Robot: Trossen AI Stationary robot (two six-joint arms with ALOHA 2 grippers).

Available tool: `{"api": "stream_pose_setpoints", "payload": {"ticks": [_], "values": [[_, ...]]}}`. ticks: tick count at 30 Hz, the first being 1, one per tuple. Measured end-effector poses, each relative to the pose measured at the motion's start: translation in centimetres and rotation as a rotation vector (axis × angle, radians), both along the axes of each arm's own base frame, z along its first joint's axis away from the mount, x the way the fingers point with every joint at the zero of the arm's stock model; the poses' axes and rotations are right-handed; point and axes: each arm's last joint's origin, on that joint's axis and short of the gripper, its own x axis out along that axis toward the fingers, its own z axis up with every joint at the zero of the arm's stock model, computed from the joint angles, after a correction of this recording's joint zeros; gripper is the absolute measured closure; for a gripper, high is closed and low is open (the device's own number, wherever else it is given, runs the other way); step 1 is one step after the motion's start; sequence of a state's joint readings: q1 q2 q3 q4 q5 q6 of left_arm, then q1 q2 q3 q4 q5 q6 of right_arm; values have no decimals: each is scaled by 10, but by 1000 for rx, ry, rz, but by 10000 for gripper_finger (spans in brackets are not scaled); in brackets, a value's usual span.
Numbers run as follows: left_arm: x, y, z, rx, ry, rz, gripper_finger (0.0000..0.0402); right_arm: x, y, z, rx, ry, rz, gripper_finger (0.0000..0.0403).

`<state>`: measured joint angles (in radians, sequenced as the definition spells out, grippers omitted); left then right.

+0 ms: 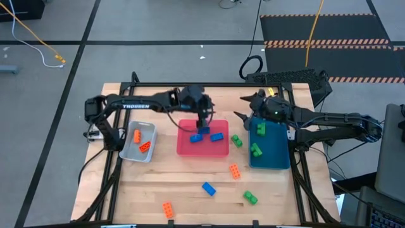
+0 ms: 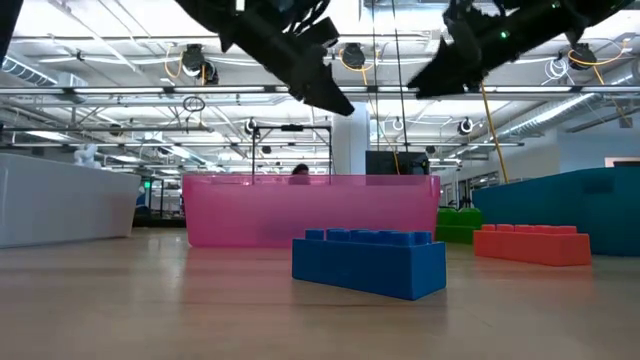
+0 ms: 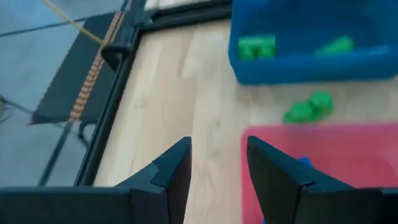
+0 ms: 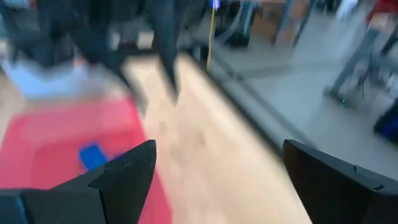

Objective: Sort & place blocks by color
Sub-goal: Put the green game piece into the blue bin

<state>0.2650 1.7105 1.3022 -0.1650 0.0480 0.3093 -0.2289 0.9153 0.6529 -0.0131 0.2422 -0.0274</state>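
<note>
Over the pink tray (image 1: 190, 147), left fingers (image 3: 177, 171) stand apart, empty; right fingers (image 4: 134, 171) gape wide, empty.

The middle tray (image 1: 202, 147) was pink and held blue blocks (image 1: 217, 137); the teal tray (image 1: 269, 152) held green ones (image 1: 256, 150). A grey tray (image 1: 136, 149) carried orange blocks (image 1: 145, 147) (orange, blue and green strays dotted the pale wooden table (image 1: 190, 202)).

Looks like an industrial robotics lab or workshop: open ceiling (image 2: 120, 70) with exposed pipes and hanging lamps, grey concrete floor (image 1: 158, 25) marked with tape, hazard-striped mat (image 1: 323, 28), loose cables, wooden desk (image 1: 190, 190) on black frame.
</note>
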Motion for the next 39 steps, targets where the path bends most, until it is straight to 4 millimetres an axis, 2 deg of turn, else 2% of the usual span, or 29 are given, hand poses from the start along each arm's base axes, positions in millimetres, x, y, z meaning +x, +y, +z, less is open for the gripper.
{"api": "stream_pose_setpoints", "payload": {"ticks": [5, 13, 18, 23, 27, 32, 39], "values": [[-5, 24, 15, -86, -145, -79, 245, -2, 5, -15, 108, 196, -58, 62], [-13, 46, 15, -121, -169, -76, 245, 18, 13, 0, 184, 398, -44, 62], [-16, 48, 28, -95, -245, -73, 245, 44, 17, -4, 201, 619, -23, 62], [-20, 40, 50, -78, -346, -86, 245, 62, 24, -12, 254, 746, -1, 62], [-36, 26, 60, -71, -397, -87, 245, 64, 36, -23, 370, 756, -6, 62], [-81, 8, 70, -7, -472, -4, 245, 65, 51, -41, 425, 781, -45, 62], [-143, -8, 78, -5, -557, 58, 245, 80, 52, -61, 466, 781, -91, 62]]}}
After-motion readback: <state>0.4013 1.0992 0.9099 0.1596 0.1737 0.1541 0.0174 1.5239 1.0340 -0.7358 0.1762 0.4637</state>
